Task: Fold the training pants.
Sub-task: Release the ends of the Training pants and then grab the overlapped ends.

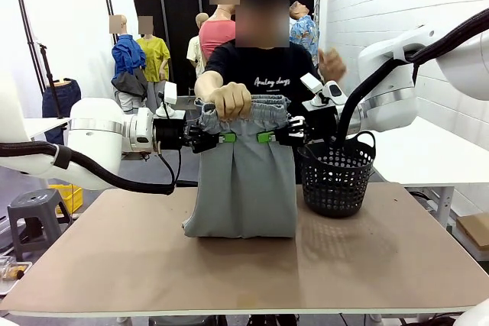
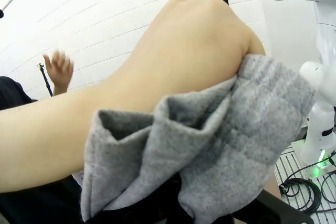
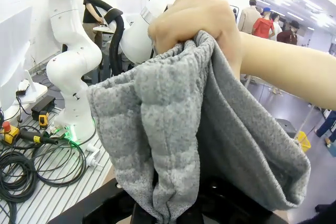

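Observation:
The light grey training pants [image 1: 244, 181] hang by their gathered waistband above the table, and their lower end rests bunched on the tabletop. My left gripper [image 1: 226, 137] is shut on the cloth just below the waistband, left of centre. My right gripper [image 1: 266, 137] is shut on it right of centre. A person's hand [image 1: 231, 101] grips the waistband from above, between and over my grippers. In the left wrist view the grey cloth [image 2: 226, 145] covers my fingers, with the person's fist [image 2: 194, 51] on top. The right wrist view shows the cloth [image 3: 173, 119] and the fist [image 3: 194, 19] the same way.
A black mesh basket [image 1: 336, 177] stands on the brown table [image 1: 229, 265] just right of the pants, below my right arm. The person stands at the far edge with the other hand [image 1: 330, 62] raised. The near half of the tabletop is bare.

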You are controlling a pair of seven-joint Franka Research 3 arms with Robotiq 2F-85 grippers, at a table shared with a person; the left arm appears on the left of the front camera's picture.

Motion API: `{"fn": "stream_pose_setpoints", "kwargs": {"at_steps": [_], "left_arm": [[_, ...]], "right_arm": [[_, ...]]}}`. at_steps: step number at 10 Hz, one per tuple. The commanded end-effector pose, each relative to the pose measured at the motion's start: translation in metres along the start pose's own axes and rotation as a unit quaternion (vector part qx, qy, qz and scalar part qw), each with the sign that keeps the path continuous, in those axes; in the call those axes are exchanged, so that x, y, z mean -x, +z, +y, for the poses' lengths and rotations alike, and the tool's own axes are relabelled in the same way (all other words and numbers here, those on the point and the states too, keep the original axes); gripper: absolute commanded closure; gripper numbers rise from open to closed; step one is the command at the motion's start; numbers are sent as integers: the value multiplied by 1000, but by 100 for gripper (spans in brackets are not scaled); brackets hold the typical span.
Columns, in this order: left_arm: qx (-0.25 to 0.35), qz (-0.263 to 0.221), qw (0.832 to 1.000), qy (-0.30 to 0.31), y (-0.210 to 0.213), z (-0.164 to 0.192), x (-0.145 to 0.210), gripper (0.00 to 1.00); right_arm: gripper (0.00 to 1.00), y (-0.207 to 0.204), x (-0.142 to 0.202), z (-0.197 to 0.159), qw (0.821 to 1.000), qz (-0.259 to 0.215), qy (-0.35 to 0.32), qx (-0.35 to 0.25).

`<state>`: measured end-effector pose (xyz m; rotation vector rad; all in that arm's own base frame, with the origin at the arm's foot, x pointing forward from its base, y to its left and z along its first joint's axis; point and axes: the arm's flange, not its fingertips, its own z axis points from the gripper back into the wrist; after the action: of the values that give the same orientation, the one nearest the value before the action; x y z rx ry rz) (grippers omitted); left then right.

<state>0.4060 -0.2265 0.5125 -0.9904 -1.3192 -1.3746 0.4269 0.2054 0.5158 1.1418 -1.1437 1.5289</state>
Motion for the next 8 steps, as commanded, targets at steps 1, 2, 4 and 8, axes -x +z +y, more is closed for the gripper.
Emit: {"fn": "stream_pose_setpoints", "kwargs": {"at_steps": [1,2,4,8], "left_arm": [[-3,0,1000,-4,0,0,-4,100],[-3,0,1000,-4,0,0,-4,100],[-3,0,1000,-4,0,0,-4,100],[-3,0,1000,-4,0,0,-4,100]], "right_arm": [[100,-1,0,3,1000,-11,-1,0],[100,-1,0,3,1000,-11,-1,0],[100,-1,0,3,1000,-11,-1,0],[100,-1,0,3,1000,-11,-1,0]]}}
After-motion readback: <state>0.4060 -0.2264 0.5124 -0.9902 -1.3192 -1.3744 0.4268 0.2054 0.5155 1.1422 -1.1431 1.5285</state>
